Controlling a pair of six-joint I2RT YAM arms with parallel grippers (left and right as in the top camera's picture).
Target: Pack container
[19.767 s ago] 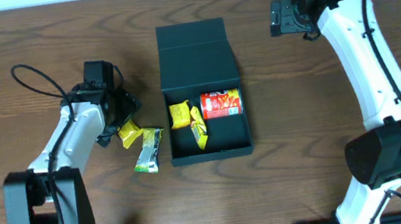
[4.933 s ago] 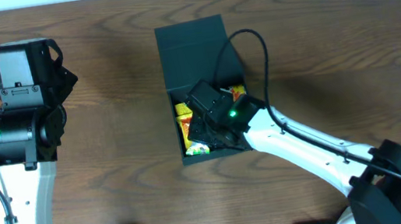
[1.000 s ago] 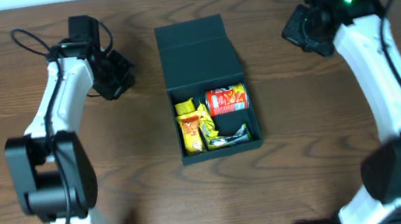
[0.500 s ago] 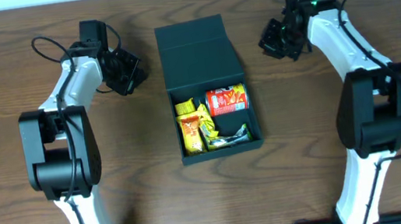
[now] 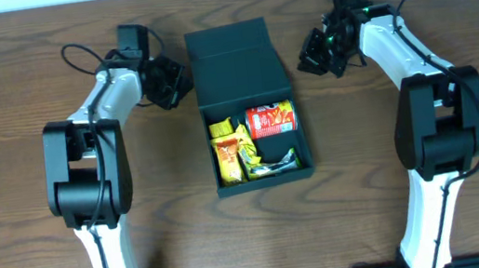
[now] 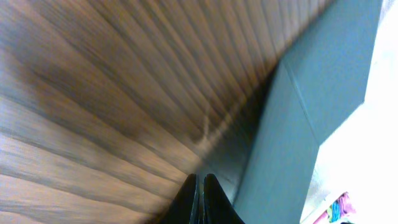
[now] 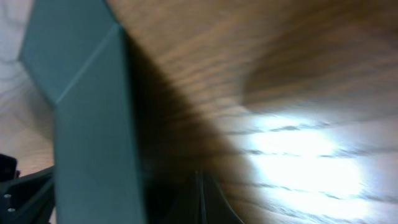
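The dark teal container (image 5: 237, 64) lies mid-table with its flap lid standing open. Its tray holds a red can (image 5: 270, 119), yellow snack packets (image 5: 233, 152) and a green packet (image 5: 283, 160). My left gripper (image 5: 178, 82) is shut and empty, just off the lid's left edge. My right gripper (image 5: 308, 57) is shut and empty, a little off the lid's right edge. In the left wrist view the closed gripper (image 6: 201, 186) points at the container's side wall (image 6: 292, 143). The right wrist view is blurred; its closed gripper (image 7: 200, 183) sits beside the container's wall (image 7: 93, 124).
Brown wooden table (image 5: 47, 236) all around the box. Both arms reach in from the front edge, their cables looping near the back edge.
Both arms have swung inward toward the lid, left from the left and right from the right. Both grippers stayed shut. The box and its contents have not moved.
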